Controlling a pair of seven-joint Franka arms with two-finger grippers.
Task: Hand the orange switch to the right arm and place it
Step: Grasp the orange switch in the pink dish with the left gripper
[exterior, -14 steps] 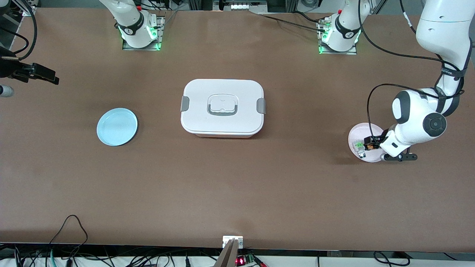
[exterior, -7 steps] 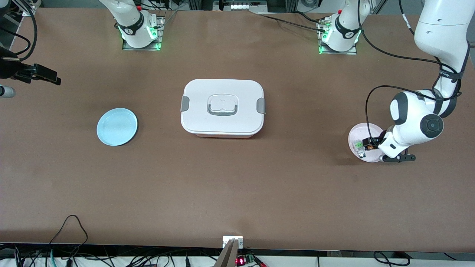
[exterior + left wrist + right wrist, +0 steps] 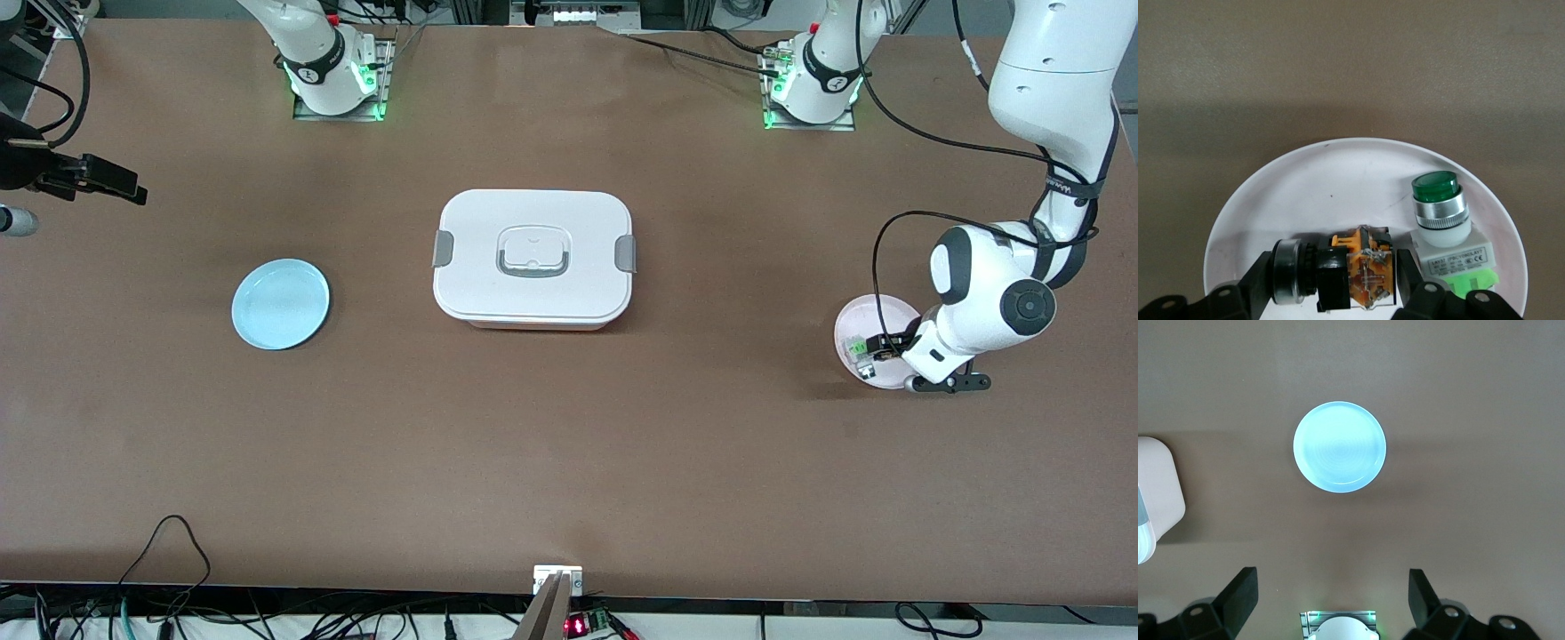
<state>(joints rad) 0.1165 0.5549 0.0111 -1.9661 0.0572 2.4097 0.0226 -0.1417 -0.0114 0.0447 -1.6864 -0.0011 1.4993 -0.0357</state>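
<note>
The orange switch [image 3: 1353,270], black with an orange block and a silver end, lies on its side on the pale pink plate [image 3: 1338,180] at the left arm's end of the table [image 3: 876,313]. My left gripper [image 3: 1335,270] is down on the plate with one finger against each end of the switch, closing on it; it also shows in the front view [image 3: 878,352]. My right gripper [image 3: 1331,587] is open and empty, held high over the table's edge at the right arm's end [image 3: 107,182], waiting.
A clear-and-green component [image 3: 1441,213] stands on the same plate right beside the switch. A light blue plate [image 3: 280,303] lies toward the right arm's end, under the right wrist view [image 3: 1339,447]. A white lidded box [image 3: 533,258] sits mid-table.
My left gripper has come lower onto the pink plate, down around the orange switch. The right arm has barely moved.
</note>
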